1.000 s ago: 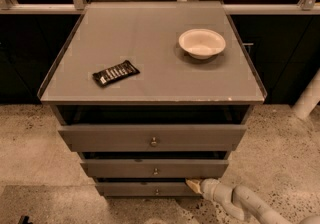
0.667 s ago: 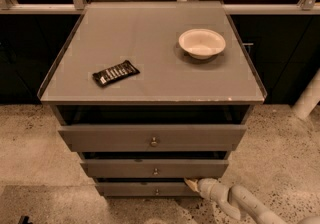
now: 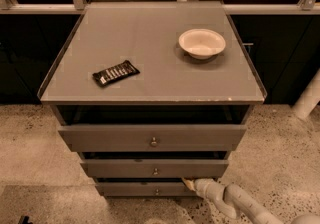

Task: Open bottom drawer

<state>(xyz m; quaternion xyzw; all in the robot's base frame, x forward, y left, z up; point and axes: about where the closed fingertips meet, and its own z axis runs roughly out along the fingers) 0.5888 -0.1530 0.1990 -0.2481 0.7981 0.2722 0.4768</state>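
The grey cabinet has three drawers stacked under its flat top. The bottom drawer (image 3: 145,188) is the narrowest front, with a tiny round knob (image 3: 156,191) at its centre. It looks shut or nearly shut. My gripper (image 3: 188,183) reaches in from the lower right on a pale arm (image 3: 235,203). Its tip sits at the right end of the bottom drawer's top edge, in the gap under the middle drawer (image 3: 154,168), to the right of the knob.
The top drawer (image 3: 152,138) is the widest and stands out a little. On the cabinet top (image 3: 150,73) lie a dark snack bar (image 3: 115,73) and a white bowl (image 3: 201,43). Speckled floor surrounds the cabinet. A white post (image 3: 307,99) stands at right.
The gripper has shifted slightly left along the bottom drawer's top right edge. The drawers have not visibly moved.
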